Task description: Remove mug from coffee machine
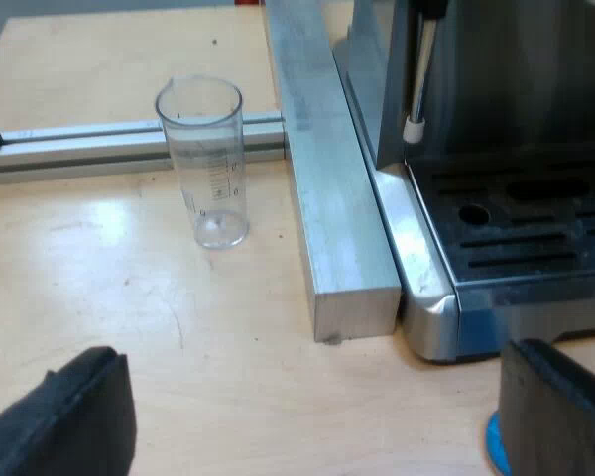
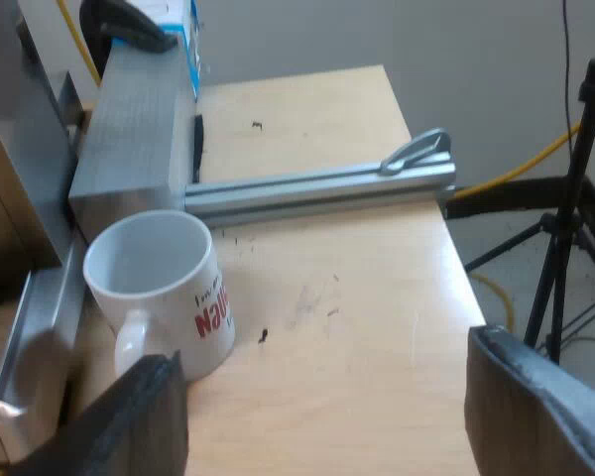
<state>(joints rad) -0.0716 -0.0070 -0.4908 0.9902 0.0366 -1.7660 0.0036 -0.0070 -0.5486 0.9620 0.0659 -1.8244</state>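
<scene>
A white mug [image 2: 159, 283] with red lettering stands upright on the wooden table [image 2: 347, 317], close against the edge of the espresso machine's metal base [image 2: 30, 337]. Its handle points toward my right gripper [image 2: 327, 392], which is open and hangs just short of the mug, one finger [image 2: 129, 421] near the handle. Nothing is between those fingers. My left gripper [image 1: 317, 397] is open too, low over the table before the corner of the machine's drip tray [image 1: 526, 233]. An empty measuring glass [image 1: 203, 164] stands upright beyond it.
A thick aluminium bar [image 1: 327, 198] lies along the machine's side, with a thinner rail [image 1: 99, 144] branching off behind the glass. The steam wand [image 1: 416, 89] hangs over the tray. Something blue [image 1: 494, 446] sits by one left finger. A tripod [image 2: 565, 218] stands past the table edge.
</scene>
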